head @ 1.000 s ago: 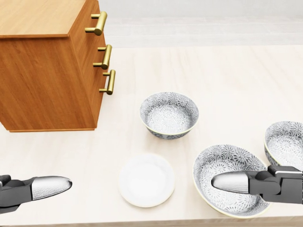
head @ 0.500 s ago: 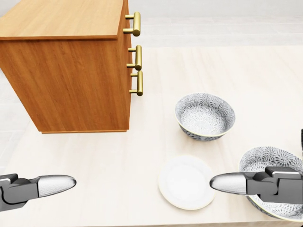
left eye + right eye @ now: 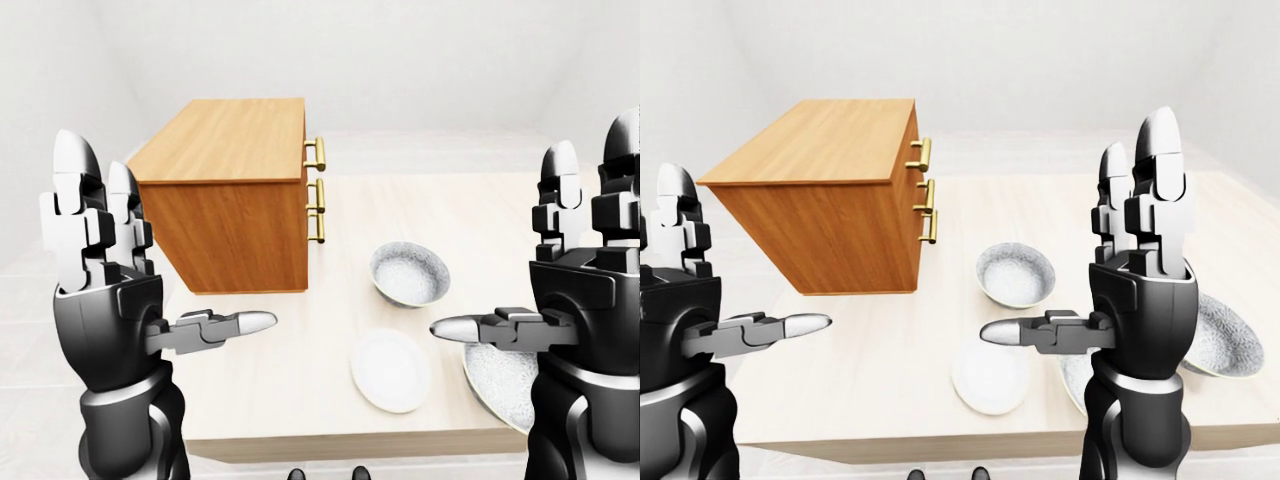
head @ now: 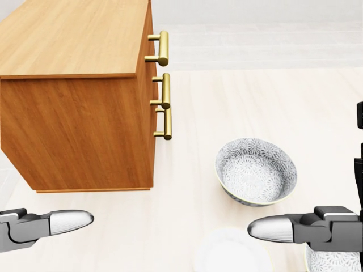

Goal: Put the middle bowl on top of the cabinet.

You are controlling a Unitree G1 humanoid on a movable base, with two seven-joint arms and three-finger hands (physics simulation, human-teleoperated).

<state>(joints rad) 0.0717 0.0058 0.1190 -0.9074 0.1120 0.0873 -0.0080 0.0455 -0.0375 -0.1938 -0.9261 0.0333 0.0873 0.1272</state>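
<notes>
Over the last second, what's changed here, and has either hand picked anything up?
The camera and both hands moved together: the whole head view has slid right and down, so the cabinet looms larger, and the plate and the patterned bowl sit lower and further right. Nothing on the table shifted against its neighbours. The left hand and right hand stay open and empty.

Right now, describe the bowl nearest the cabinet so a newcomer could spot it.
In the left-eye view, find the wooden cabinet at left. Right of its brass handles sits a grey-patterned bowl. It lies above the plain white plate and is fully visible, unlike the second bowl, half hidden behind the right hand.
</notes>
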